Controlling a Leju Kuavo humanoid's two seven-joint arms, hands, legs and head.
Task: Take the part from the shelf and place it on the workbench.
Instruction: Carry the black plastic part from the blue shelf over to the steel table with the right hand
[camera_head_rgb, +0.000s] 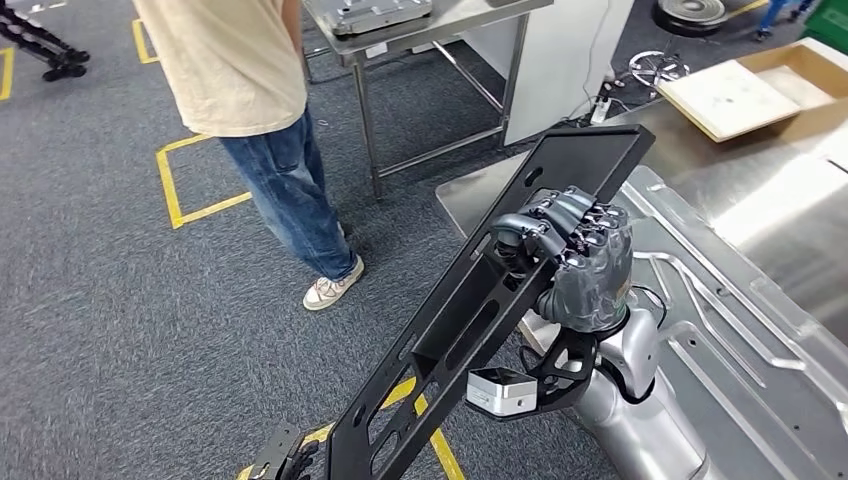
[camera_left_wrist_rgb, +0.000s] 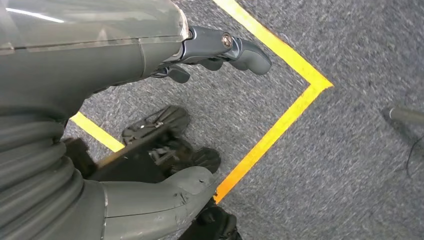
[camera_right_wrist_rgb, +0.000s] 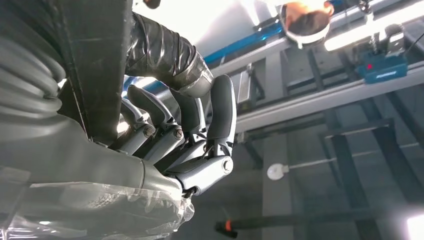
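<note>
Long black slotted panel (camera_head_rgb: 470, 310): right hand (camera_head_rgb: 572, 250) grips its edge, left hand (camera_head_rgb: 283, 455) is empty; lower it level onto workbench (camera_head_rgb: 770, 215), hold firm.

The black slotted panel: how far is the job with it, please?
Done: the black slotted panel is off the shelf. In hand: the right hand grips its upper part, the left hand is empty, and the panel hangs tilted, its top end over the steel workbench. Left: laying it flat on the bench and letting go.
</note>
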